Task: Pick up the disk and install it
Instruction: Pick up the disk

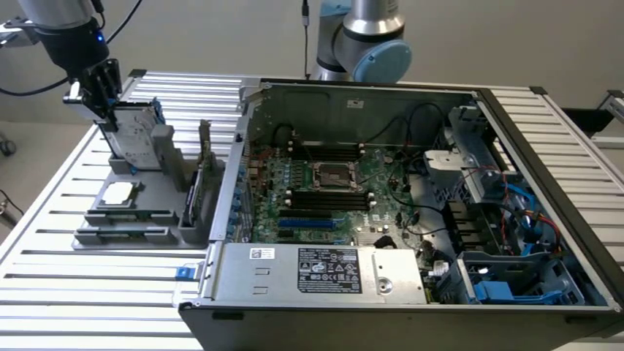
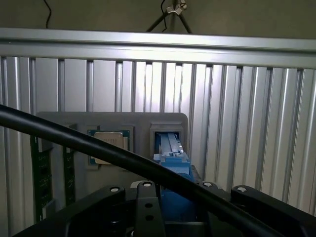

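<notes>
Item: the disk (image 1: 145, 126) — a rectangular silver-grey metal hard drive in a blue plastic carrier bracket.
Location: upright on edge in a slot of the grey plastic parts stand (image 1: 127, 219), on the slatted aluminium table (image 1: 58, 292), to the exterior view's left of the open computer case (image 1: 232, 190).
Claw (image 1: 105, 115): mine, set over the disk's top edge — whether it is clamped I cannot tell.
Handling, judged: stiff, dense, smooth-faced, shock-sensitive; the bracket likely flexes.
Hold point: squarely across the flat metal faces, near the top.
</notes>
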`<state>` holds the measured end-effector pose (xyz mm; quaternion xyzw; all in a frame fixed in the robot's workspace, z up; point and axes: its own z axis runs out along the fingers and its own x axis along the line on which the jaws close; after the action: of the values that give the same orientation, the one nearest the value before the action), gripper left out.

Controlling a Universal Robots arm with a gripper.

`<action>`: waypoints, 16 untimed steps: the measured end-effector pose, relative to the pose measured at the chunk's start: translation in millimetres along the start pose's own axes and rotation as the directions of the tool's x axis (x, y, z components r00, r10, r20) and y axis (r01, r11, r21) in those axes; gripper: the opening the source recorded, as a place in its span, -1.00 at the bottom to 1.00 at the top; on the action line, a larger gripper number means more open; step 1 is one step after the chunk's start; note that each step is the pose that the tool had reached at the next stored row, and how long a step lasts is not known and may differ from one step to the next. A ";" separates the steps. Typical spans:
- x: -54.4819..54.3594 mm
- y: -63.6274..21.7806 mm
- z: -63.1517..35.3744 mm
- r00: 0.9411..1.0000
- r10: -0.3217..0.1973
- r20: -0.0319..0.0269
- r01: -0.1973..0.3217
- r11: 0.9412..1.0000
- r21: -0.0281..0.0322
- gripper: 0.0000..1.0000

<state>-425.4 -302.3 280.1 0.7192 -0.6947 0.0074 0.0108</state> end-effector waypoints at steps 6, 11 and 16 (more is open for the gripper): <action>0.0 0.0 0.0 1.000 0.000 0.000 0.000 1.000 0.000 -0.35; 0.0 0.1 -0.5 1.000 0.000 0.000 0.000 1.000 0.000 -0.35; 0.3 0.2 -10.1 1.000 0.000 0.000 0.000 1.000 0.000 -0.35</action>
<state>-425.5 -302.3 290.3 0.7192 -0.6947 0.0074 0.0108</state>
